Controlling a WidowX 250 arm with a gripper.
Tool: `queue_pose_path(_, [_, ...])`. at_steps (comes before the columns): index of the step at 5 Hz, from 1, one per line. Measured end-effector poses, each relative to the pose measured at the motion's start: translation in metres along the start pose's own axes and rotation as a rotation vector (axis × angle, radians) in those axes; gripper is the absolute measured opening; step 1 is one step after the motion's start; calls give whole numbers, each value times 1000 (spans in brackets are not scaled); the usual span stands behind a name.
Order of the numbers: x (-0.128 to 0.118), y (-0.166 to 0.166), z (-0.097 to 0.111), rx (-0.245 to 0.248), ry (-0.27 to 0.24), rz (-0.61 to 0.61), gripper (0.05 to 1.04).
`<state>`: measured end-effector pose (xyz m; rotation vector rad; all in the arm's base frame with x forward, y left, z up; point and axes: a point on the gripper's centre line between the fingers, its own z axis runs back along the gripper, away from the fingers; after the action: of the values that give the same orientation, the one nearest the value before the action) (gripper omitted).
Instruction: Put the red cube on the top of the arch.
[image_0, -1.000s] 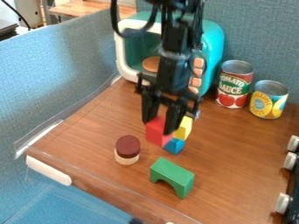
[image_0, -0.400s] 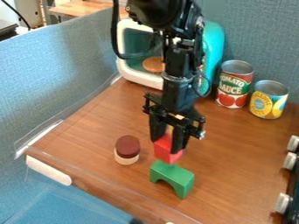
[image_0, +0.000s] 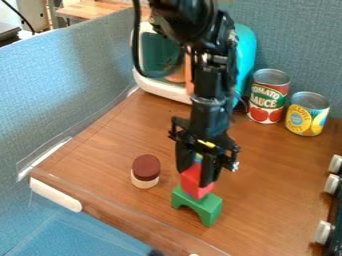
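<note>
The black gripper (image_0: 197, 176) hangs over the middle front of the table, its fingers closed around the red cube (image_0: 193, 182). Directly beneath is the green arch (image_0: 206, 206), standing upright on the wooden surface. The cube's lower edge overlaps the arch's top in the view; whether the two touch, I cannot tell. Behind the fingers, small bits of a blue block (image_0: 198, 157) and a yellow block (image_0: 207, 143) peek out, mostly hidden.
A brown-topped, cream-based round toy (image_0: 145, 171) stands left of the arch. Two cans, tomato sauce (image_0: 268, 96) and a yellow one (image_0: 307, 114), stand at the back right near a teal toy microwave (image_0: 245, 55). White knobs (image_0: 323, 232) line the right edge.
The gripper has moved toward the front and slightly right, carrying the red cube to over the green arch.
</note>
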<state>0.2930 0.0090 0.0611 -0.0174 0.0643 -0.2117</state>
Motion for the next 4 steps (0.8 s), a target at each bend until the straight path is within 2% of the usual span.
queue_pose_path(2, [-7,5,-7,47,19,9,539])
queue_pose_path(3, [-7,5,-8,49,21,19,574])
queue_pose_path(4, [-8,6,-11,56,36,27,692])
